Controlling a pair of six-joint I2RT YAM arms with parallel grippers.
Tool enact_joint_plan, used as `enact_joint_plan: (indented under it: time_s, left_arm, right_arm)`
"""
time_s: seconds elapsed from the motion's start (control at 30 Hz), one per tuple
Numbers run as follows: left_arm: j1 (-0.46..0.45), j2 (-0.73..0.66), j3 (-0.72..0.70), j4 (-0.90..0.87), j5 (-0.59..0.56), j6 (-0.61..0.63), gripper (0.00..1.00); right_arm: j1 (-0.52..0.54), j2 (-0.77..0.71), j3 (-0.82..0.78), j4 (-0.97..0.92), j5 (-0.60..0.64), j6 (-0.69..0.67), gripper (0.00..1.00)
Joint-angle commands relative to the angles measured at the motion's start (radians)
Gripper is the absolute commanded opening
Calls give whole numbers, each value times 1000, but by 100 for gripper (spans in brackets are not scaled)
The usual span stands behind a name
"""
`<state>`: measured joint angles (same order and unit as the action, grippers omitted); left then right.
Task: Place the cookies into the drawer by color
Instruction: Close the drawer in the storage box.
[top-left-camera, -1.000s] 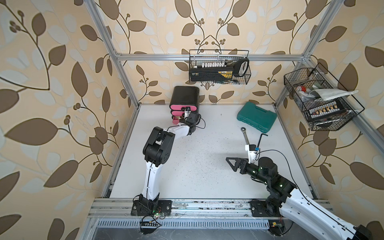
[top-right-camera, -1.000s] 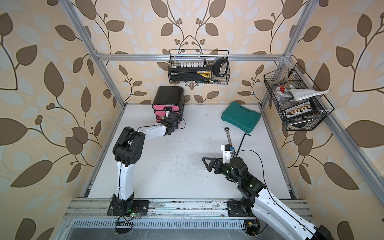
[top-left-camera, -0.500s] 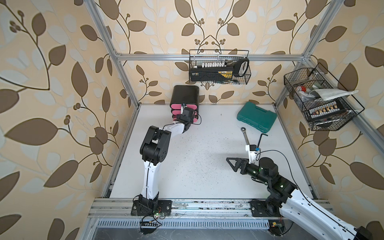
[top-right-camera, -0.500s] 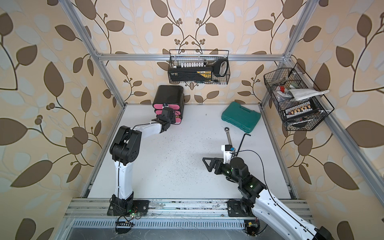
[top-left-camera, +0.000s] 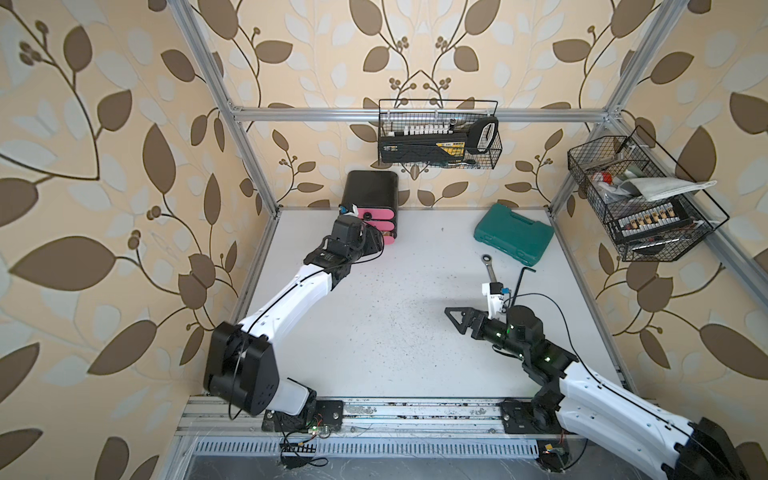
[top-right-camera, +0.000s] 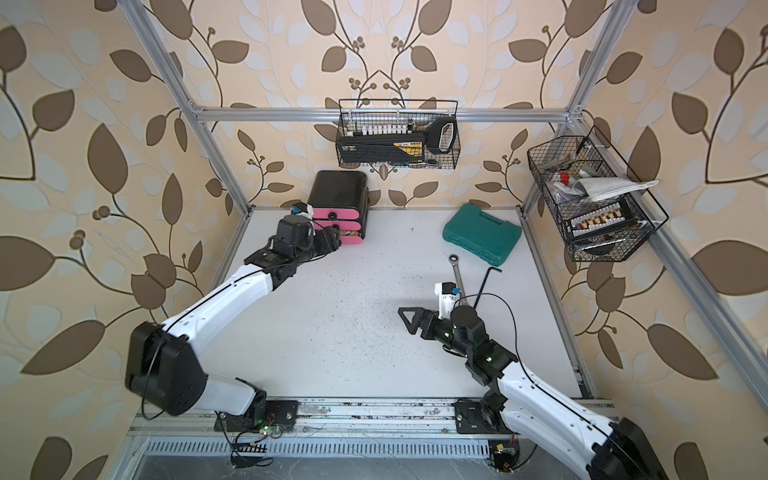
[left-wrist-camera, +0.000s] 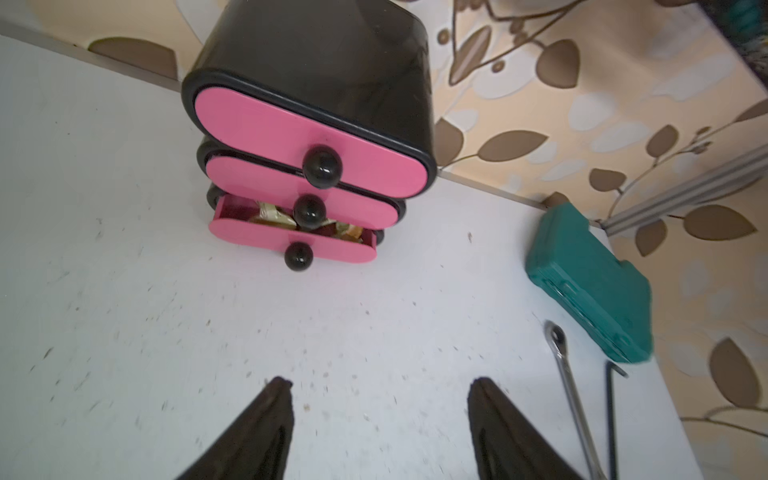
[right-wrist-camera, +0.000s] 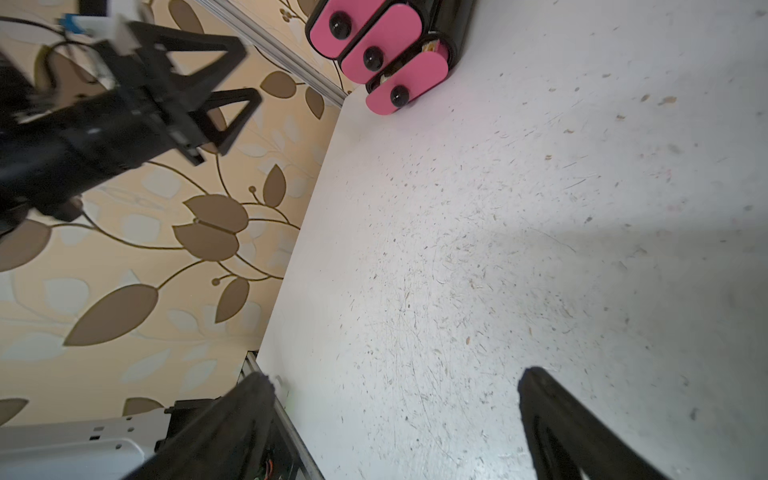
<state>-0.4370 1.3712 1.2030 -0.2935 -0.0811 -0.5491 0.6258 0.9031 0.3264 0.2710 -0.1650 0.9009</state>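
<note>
Since the earlier frame the left arm (top-left-camera: 291, 299) had swung its elbow up and back toward the near left, while the right arm (top-left-camera: 602, 395) had kept its place. In both top views the drawer (top-left-camera: 370, 193) (top-right-camera: 338, 189) stood at the far left of the table (top-left-camera: 395, 332). The left gripper (top-left-camera: 376, 243) hung in front of its pink fronts. The right gripper (top-left-camera: 455, 318) hovered at the near right, with a wrench (top-left-camera: 490, 270) and a hex key (top-left-camera: 519, 282) beyond it and a teal case (top-left-camera: 513, 235) at the far right.

The left wrist view showed the left gripper (left-wrist-camera: 380, 384) spread and empty, apart from the drawer (left-wrist-camera: 324, 54). The bottom tray (left-wrist-camera: 332, 245) stood slightly pulled out, and the cookies (left-wrist-camera: 274, 216) lay inside it. The two trays above looked pushed in.

The right wrist view showed the right gripper (right-wrist-camera: 397, 378) spread wide over bare table, pinching nothing.
</note>
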Motion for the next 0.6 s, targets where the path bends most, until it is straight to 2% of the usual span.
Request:
enact_joint_plan:
  time_s: [0.0,0.07,0.17,0.2,0.33,0.4,0.53,0.57]
  left_arm:
    - [-6,-59,137,-385,59,77,76]
    - [-5,-82,179,-446,29,164,78]
    - [22,-134,123,-384,-74,281,84]
    - [53,-144,106,-360,-74,283,87]
    - [203,-218,26,-297,91,232,97]
    - [233,-264,-26,-254,104,222,98]
    - [233,-308,-75,-225,109,201,98]
    - [233,-312,-77,-224,111,198,98]
  right_arm:
    - [46,194,128,258,-33,77,89]
    - [75,352,214,349,-34,124,85]
    - [78,591,328,549,-6,243,72]
    - [78,673,361,621,20,286,63]
    - [73,968,512,812,99,405,28]
    - [62,1091,603,839,116,449,19]
    - [61,1329,811,873,138,539,1]
    - [64,1375,858,868,143,555,0]
